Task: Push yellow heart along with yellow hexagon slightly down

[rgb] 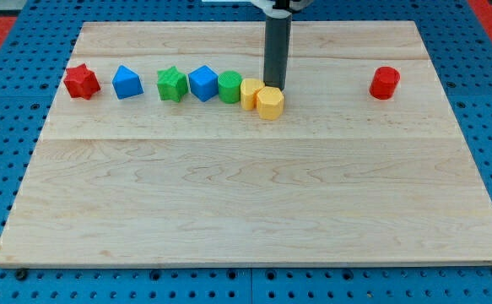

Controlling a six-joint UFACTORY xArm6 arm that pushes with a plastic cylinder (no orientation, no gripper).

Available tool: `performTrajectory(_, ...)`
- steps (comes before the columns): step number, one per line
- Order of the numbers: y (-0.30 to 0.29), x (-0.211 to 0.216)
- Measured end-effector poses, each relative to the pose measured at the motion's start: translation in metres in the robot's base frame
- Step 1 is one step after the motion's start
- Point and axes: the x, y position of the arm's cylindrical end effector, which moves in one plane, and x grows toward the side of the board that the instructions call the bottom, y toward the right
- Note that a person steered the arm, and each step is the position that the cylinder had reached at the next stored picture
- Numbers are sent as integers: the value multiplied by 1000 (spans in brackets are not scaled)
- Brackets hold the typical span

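The yellow heart (250,92) and the yellow hexagon (270,103) sit touching each other just above the board's middle, the hexagon at the heart's lower right. My tip (275,88) stands right behind them, at the hexagon's top edge and against the heart's upper right. The rod rises straight up to the view's top.
A row runs to the view's left of the heart: green round block (229,87) touching it, blue cube (203,83), green star (172,84), blue triangle-like block (127,82), red star (82,81). A red cylinder (385,83) stands alone at the right. The wooden board (246,203) lies on a blue pegboard.
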Motion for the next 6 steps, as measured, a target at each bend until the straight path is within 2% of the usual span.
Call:
performTrajectory(1, -2, -43)
performTrajectory(2, -49, -13)
performTrajectory(3, -52, 19)
performTrajectory(5, 7, 34)
performTrajectory(6, 19, 22)
